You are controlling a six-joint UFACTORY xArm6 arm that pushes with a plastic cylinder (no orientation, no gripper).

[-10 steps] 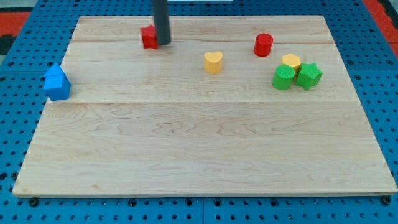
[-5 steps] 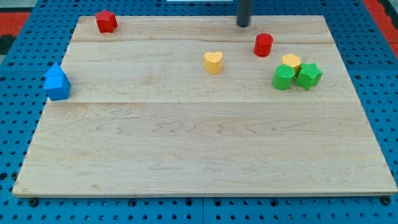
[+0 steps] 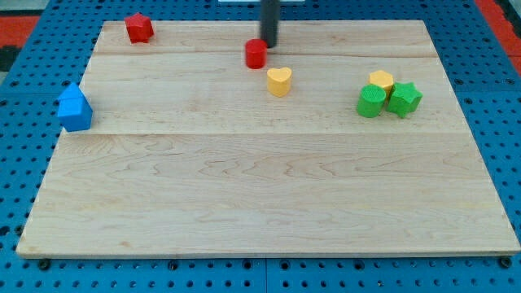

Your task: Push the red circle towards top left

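The red circle [image 3: 256,54], a short red cylinder, stands on the wooden board [image 3: 260,195] near the view's top, a little left of centre. My tip [image 3: 269,45] is just up and right of it, touching or nearly touching its upper right side. The dark rod rises out of the view's top. A red star-shaped block [image 3: 139,28] sits in the board's top left corner.
A yellow heart [image 3: 279,81] lies just below and right of the red circle. A blue house-shaped block [image 3: 75,107] sits at the board's left edge. Two green blocks [image 3: 371,101] [image 3: 404,98] and a yellow block [image 3: 380,80] cluster at the right.
The red circle has slid far left from the view's right to near the centre top. My tip has moved left with it. The red star stays in the top left corner.
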